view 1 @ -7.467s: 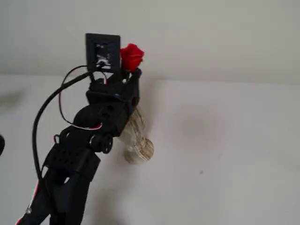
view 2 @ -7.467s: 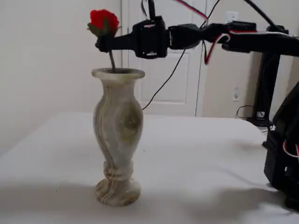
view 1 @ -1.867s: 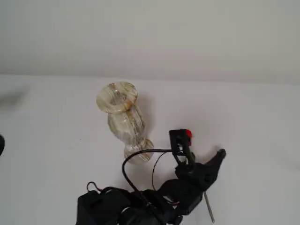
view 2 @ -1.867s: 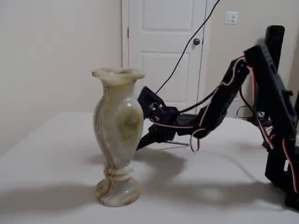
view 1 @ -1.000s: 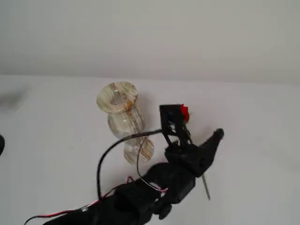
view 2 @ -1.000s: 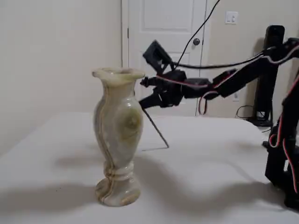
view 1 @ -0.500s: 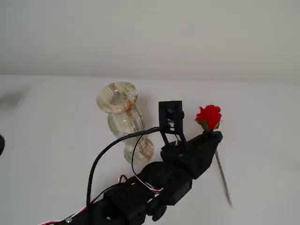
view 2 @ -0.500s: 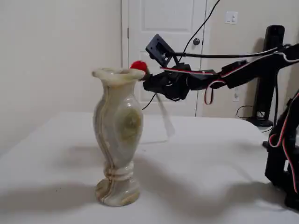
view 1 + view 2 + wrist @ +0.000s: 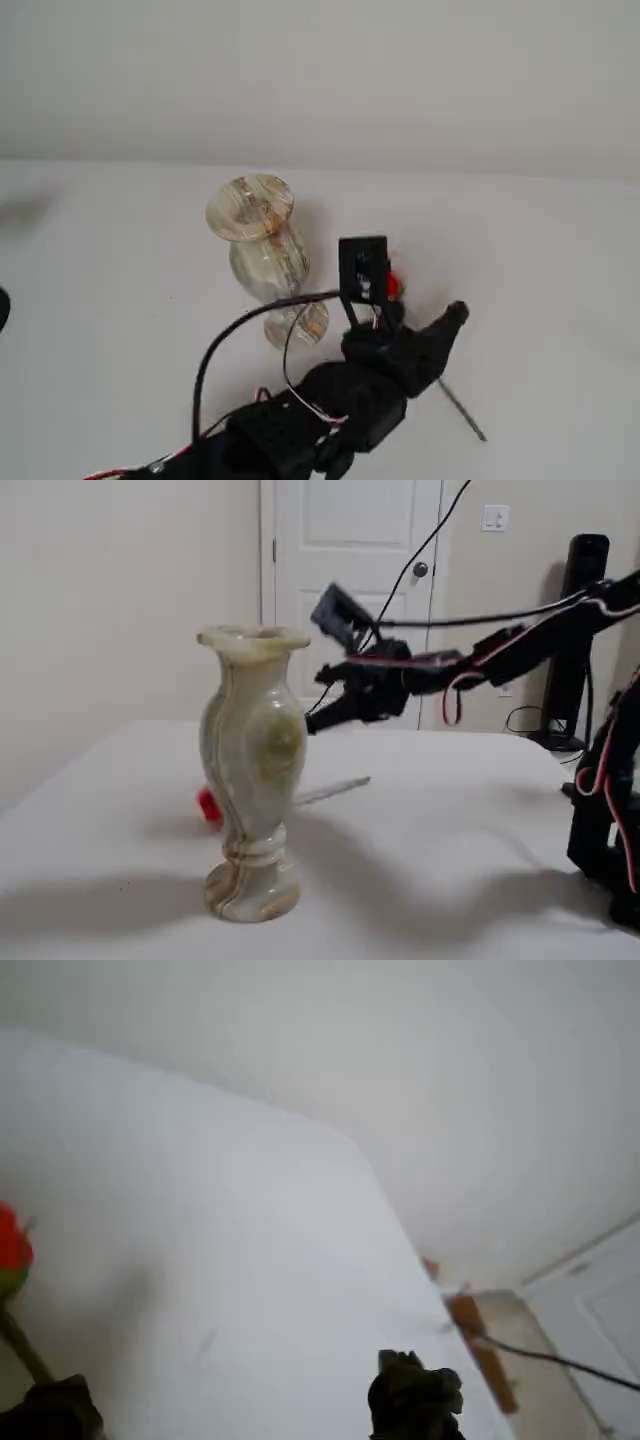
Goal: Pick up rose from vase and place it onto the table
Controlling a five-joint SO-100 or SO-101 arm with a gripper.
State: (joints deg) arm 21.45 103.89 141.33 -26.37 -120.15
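The marbled cream vase (image 9: 252, 740) stands upright on the white table (image 9: 450, 810), its mouth empty in a fixed view (image 9: 250, 207). The rose (image 9: 208, 807) is down at table level behind the vase, blurred, its stem (image 9: 335, 789) pointing right. From above, the red bud (image 9: 393, 286) peeks out beside the wrist camera and the stem (image 9: 465, 412) runs down-right. My gripper (image 9: 315, 700) hovers above it, open and empty. In the wrist view the bud (image 9: 10, 1250) sits at the left edge, near one finger (image 9: 55, 1412) of the open gripper (image 9: 232, 1405).
The arm's base and a black stand (image 9: 580, 630) are at the right of the table. A white door (image 9: 350, 590) and cables lie behind. The table edge (image 9: 390, 1210) drops to the floor in the wrist view.
Half a second ago the gripper held the rose at vase-rim height. It has since opened, and the rose has dropped to table level.
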